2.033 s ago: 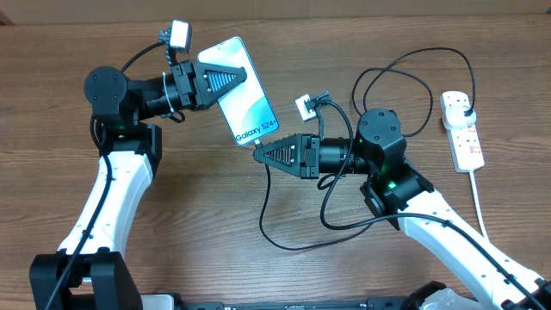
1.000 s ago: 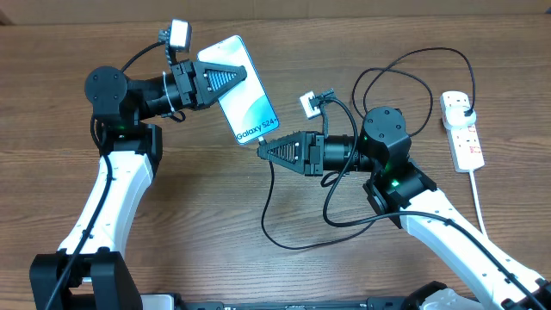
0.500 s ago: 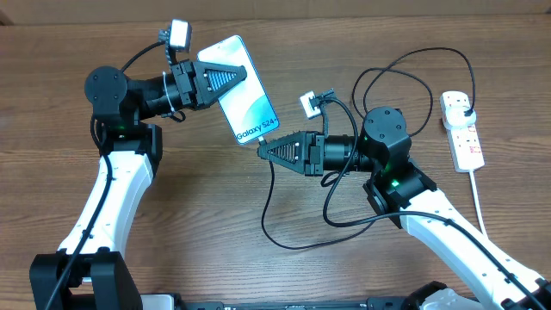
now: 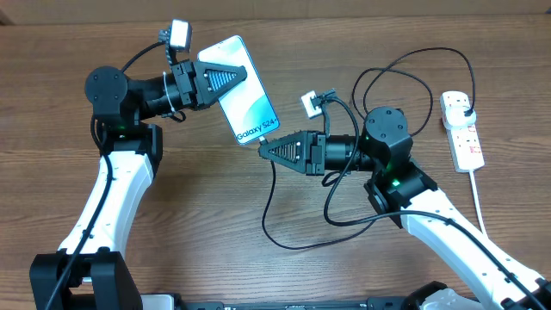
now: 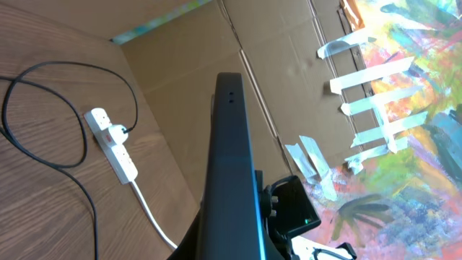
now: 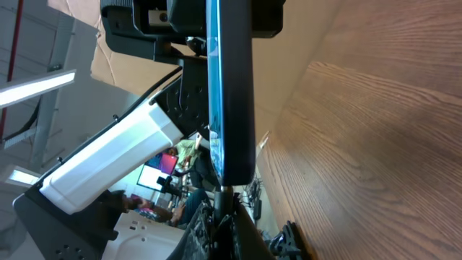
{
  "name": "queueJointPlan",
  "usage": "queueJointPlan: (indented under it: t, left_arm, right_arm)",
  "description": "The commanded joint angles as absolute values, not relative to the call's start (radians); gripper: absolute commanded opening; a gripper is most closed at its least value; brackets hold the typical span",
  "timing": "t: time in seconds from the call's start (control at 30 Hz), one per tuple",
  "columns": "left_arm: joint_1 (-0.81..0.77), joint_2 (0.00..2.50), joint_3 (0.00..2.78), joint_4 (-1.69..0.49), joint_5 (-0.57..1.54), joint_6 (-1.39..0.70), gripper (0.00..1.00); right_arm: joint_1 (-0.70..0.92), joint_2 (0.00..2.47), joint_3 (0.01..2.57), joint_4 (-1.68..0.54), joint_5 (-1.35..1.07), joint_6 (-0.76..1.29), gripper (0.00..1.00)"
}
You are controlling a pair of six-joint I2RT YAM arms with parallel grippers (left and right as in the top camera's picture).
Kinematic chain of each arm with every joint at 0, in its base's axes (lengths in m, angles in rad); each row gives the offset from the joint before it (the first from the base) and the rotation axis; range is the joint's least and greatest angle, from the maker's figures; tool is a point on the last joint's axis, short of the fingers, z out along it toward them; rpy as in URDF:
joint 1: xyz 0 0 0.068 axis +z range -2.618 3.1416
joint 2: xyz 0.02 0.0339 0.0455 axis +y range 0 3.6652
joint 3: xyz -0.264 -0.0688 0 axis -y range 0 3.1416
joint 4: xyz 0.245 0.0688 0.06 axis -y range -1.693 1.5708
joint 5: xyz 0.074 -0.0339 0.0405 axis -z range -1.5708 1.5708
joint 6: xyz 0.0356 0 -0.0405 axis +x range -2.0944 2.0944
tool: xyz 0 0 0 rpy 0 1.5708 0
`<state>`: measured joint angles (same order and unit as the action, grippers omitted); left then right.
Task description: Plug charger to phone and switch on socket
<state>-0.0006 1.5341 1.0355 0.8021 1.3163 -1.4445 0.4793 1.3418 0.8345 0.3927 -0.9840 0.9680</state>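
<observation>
Overhead: left end effector (image 4: 244, 77) grips phone (image 4: 251, 110) | Right wrist: charger (image 6: 224, 197) clenched, touching phone

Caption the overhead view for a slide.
Left gripper holds the phone; right gripper holds the charger to its lower end, power strip lying far right.

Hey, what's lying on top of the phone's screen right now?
One black ribbed triangular finger of the left gripper lies across the light blue screen of the slim smartphone. Whatever grips the underside is covered by the phone itself.
</observation>
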Motion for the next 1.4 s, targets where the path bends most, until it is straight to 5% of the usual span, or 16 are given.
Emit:
queueJointPlan:
  t: [0.0, 1.37]
  left_arm:
    - [-0.022, 1.530, 1.052, 0.813, 1.389, -1.436, 0.04]
    - [-0.066, 1.530, 1.052, 0.813, 1.388, -1.436, 0.04]
  right_arm:
    - [0.452, 1.344, 0.839, 0.414, -0.930, 0.970, 0.04]
    - [0.447, 1.344, 0.839, 0.451, -0.931, 0.970, 0.04]
